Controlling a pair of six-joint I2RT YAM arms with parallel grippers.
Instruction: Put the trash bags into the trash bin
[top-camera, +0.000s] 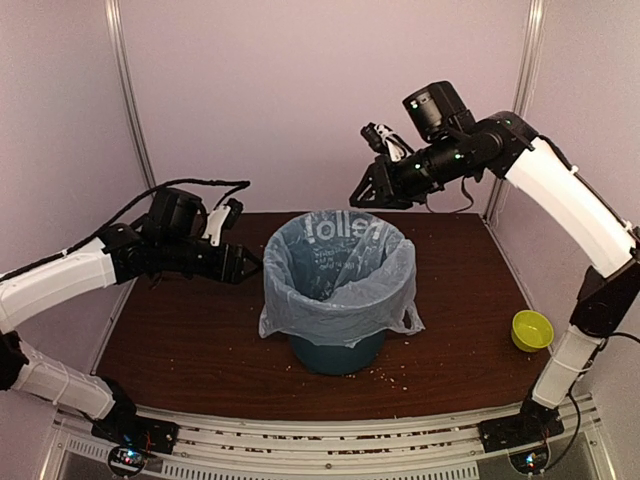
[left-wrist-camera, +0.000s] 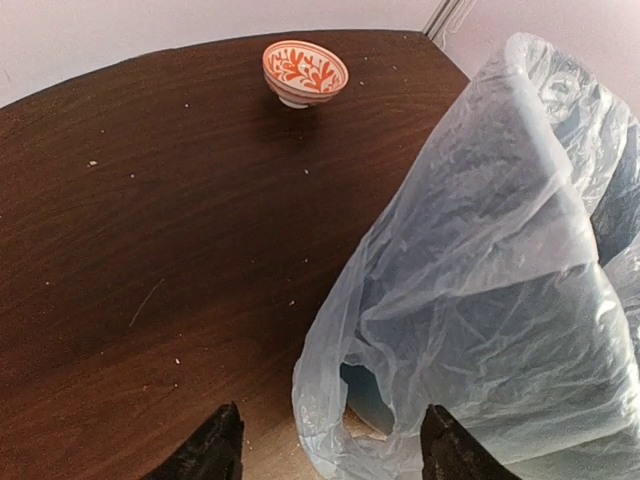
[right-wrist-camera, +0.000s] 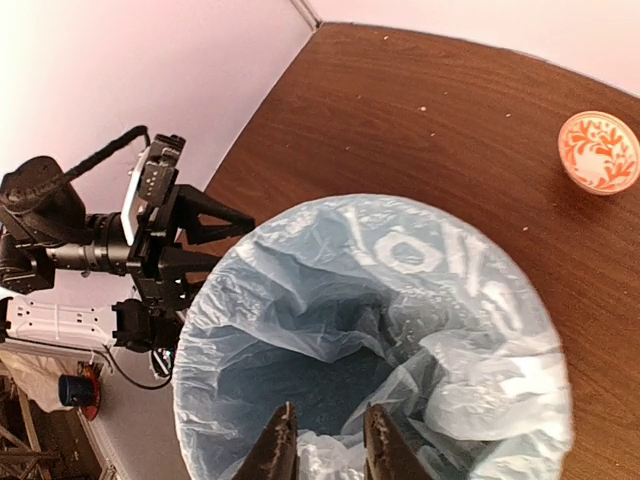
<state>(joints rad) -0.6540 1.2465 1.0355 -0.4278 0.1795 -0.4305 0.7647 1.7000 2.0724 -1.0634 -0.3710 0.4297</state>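
The teal trash bin (top-camera: 336, 355) stands mid-table. The translucent grey-blue trash bag (top-camera: 335, 270) lines it, its edge folded out over the rim and hanging down the sides. My left gripper (top-camera: 246, 263) is open and empty, level with the rim just left of the bin. In the left wrist view the gripper (left-wrist-camera: 335, 455) faces the draped bag (left-wrist-camera: 480, 300), and the bin wall (left-wrist-camera: 372, 398) shows through a handle loop. My right gripper (top-camera: 366, 190) hovers above the bin's back rim. In the right wrist view it (right-wrist-camera: 325, 450) is slightly open, empty, over the bag-lined opening (right-wrist-camera: 370, 310).
A lime-green bowl (top-camera: 531, 329) sits at the table's right edge. A red-patterned bowl (left-wrist-camera: 305, 71) sits at the far side of the table and also shows in the right wrist view (right-wrist-camera: 598, 150). Crumbs lie scattered on the dark wood table (top-camera: 180, 340).
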